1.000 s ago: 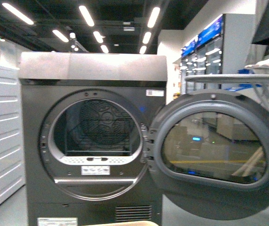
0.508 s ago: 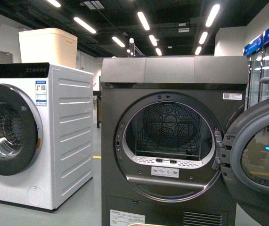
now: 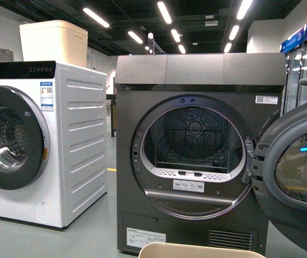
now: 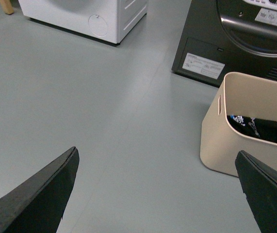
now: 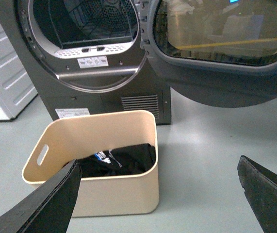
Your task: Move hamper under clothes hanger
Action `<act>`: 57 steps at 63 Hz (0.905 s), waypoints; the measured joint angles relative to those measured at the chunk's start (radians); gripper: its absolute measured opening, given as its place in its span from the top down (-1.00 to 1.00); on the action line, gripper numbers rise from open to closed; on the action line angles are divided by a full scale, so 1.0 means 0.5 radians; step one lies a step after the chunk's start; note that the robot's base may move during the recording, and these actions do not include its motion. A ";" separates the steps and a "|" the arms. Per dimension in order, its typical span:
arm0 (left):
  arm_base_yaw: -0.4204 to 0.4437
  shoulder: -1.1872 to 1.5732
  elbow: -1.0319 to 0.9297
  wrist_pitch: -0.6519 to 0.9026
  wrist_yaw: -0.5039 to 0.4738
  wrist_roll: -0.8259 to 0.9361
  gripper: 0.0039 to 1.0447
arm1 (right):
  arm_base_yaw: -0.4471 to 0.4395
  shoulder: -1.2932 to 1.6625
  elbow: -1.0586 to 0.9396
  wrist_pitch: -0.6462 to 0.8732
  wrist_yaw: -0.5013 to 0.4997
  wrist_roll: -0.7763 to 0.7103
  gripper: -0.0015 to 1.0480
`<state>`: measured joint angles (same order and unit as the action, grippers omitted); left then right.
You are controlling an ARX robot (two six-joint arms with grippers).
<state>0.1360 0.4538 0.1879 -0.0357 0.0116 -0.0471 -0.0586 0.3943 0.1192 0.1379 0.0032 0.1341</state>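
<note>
Left gripper (image 4: 156, 151) and right gripper (image 5: 157, 160) both wide open, empty; hamper (image 5: 114, 194) sits on floor (image 4: 104, 121) between them, long axis roughly along dryer (image 3: 196, 70) front, right one probably nearer.

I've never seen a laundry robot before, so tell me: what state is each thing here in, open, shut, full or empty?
Dryer door: swung open.
Dryer drum: no clothes visible.
Washer door: shut.
Hamper: upright on the floor, dark clothes inside.
Left fingers: spread apart, holding nothing.
Right fingers: spread apart, holding nothing.
</note>
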 joint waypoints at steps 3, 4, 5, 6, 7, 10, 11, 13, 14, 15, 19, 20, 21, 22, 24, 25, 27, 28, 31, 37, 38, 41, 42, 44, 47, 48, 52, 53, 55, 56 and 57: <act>0.048 0.215 0.066 0.166 0.051 0.002 -0.88 | -0.006 0.287 0.092 0.227 -0.052 0.024 -0.85; 0.066 0.308 0.093 0.232 0.070 0.002 -0.88 | -0.005 0.400 0.130 0.311 -0.082 0.032 -0.85; 0.082 0.403 0.123 0.295 0.083 0.002 -0.88 | -0.005 0.513 0.172 0.387 -0.109 0.038 -0.85; 0.097 0.500 0.157 0.354 0.104 0.000 -0.88 | -0.005 0.626 0.213 0.459 -0.129 0.043 -0.85; 0.110 0.600 0.195 0.409 0.126 -0.001 -0.88 | -0.003 0.734 0.255 0.523 -0.135 0.048 -0.85; 0.135 0.854 0.301 0.526 0.157 -0.010 -0.88 | 0.005 1.000 0.362 0.646 -0.156 0.060 -0.85; 0.136 0.955 0.346 0.569 0.158 -0.010 -0.88 | 0.006 1.101 0.404 0.680 -0.175 0.066 -0.85; 0.135 1.152 0.443 0.646 0.163 -0.008 -0.88 | 0.011 1.288 0.485 0.729 -0.198 0.076 -0.85; 0.134 1.198 0.466 0.663 0.166 -0.008 -0.88 | 0.013 1.335 0.506 0.739 -0.198 0.078 -0.85; 0.130 1.296 0.517 0.698 0.170 -0.007 -0.88 | 0.017 1.420 0.546 0.758 -0.201 0.079 -0.85; 0.094 1.601 0.700 0.769 0.153 0.006 -0.88 | 0.035 1.686 0.687 0.791 -0.222 0.079 -0.85; 0.080 1.682 0.754 0.779 0.152 0.008 -0.88 | 0.040 1.754 0.724 0.801 -0.220 0.079 -0.85; 0.065 1.759 0.804 0.790 0.149 0.008 -0.88 | 0.046 1.820 0.762 0.809 -0.219 0.079 -0.85; 0.040 1.872 0.878 0.803 0.143 0.016 -0.88 | 0.055 1.917 0.817 0.816 -0.217 0.079 -0.85; 0.013 1.980 0.950 0.809 0.127 0.024 -0.88 | 0.063 2.006 0.869 0.818 -0.216 0.079 -0.85; -0.004 2.047 0.996 0.810 0.116 0.028 -0.88 | 0.069 2.064 0.900 0.819 -0.214 0.076 -0.85; -0.037 2.176 1.086 0.810 0.097 0.028 -0.88 | 0.079 2.177 0.959 0.819 -0.199 0.069 -0.85; -0.045 2.207 1.107 0.810 0.092 0.028 -0.88 | 0.082 2.204 0.974 0.819 -0.192 0.069 -0.85; -0.088 2.380 1.226 0.810 0.072 0.027 -0.88 | 0.097 2.364 1.051 0.819 -0.187 0.056 -0.85; -0.147 2.655 1.418 0.806 0.071 0.004 -0.88 | 0.117 2.630 1.196 0.805 -0.177 0.032 -0.85; -0.151 2.678 1.435 0.803 0.069 0.002 -0.88 | 0.117 2.652 1.210 0.801 -0.174 0.029 -0.85; -0.169 2.791 1.515 0.790 0.055 -0.009 -0.88 | 0.121 2.761 1.283 0.780 -0.163 0.020 -0.85; -0.176 2.836 1.547 0.783 0.049 -0.010 -0.88 | 0.123 2.804 1.315 0.770 -0.159 0.017 -0.85; -0.194 2.965 1.640 0.765 0.050 -0.010 -0.88 | 0.124 2.930 1.415 0.737 -0.139 0.008 -0.85; -0.211 3.107 1.755 0.733 0.048 -0.010 -0.88 | 0.127 3.076 1.546 0.689 -0.112 -0.002 -0.85; -0.217 3.169 1.813 0.712 0.043 -0.010 -0.88 | 0.128 3.136 1.605 0.663 -0.105 -0.007 -0.85; -0.231 3.309 1.955 0.674 0.022 -0.009 -0.88 | 0.135 3.276 1.755 0.590 -0.069 -0.023 -0.85; -0.236 3.348 1.998 0.662 0.021 -0.009 -0.88 | 0.137 3.315 1.801 0.565 -0.062 -0.028 -0.85; -0.243 3.405 2.063 0.642 0.018 -0.010 -0.88 | 0.141 3.375 1.873 0.527 -0.050 -0.037 -0.85; -0.245 3.424 2.084 0.636 0.015 -0.010 -0.88 | 0.142 3.394 1.897 0.514 -0.045 -0.044 -0.85; -0.249 3.464 2.131 0.623 0.013 -0.010 -0.88 | 0.145 3.434 1.946 0.488 -0.036 -0.051 -0.85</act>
<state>0.0113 2.1857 1.2533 0.2756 0.0181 -0.0521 0.0139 2.1113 1.0924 0.3817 -0.0147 0.1085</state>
